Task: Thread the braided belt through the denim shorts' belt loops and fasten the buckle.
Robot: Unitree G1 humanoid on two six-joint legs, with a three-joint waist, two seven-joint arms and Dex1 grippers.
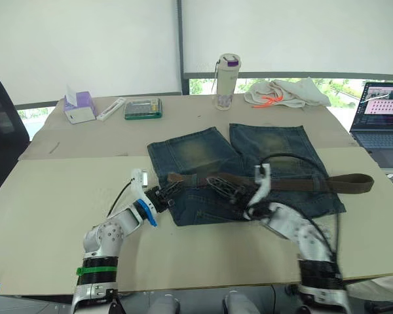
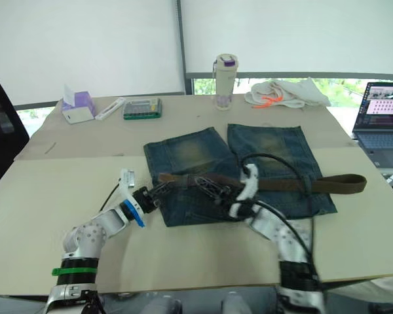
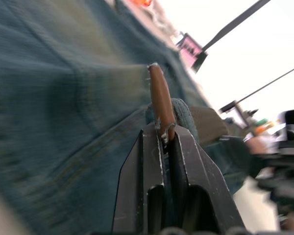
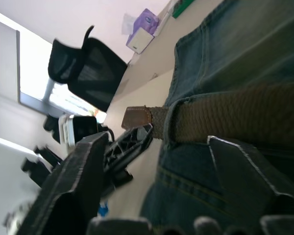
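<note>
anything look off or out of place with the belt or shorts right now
Nothing damaged or spilled. The braided belt lies across the denim shorts, its far end overhanging well past the shorts on the robot's right. The left tool pinches the belt's brown tip where it emerges from a belt loop. The right tool is open.

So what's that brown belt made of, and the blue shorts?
The braided belt looks like woven fabric cord, matte, with a criss-cross weave; its smooth brown tip, stitched at the edge, looks like leather, maybe fake. The denim shorts look like cotton denim, faded and yellowish in patches, with stitched seams.
</note>
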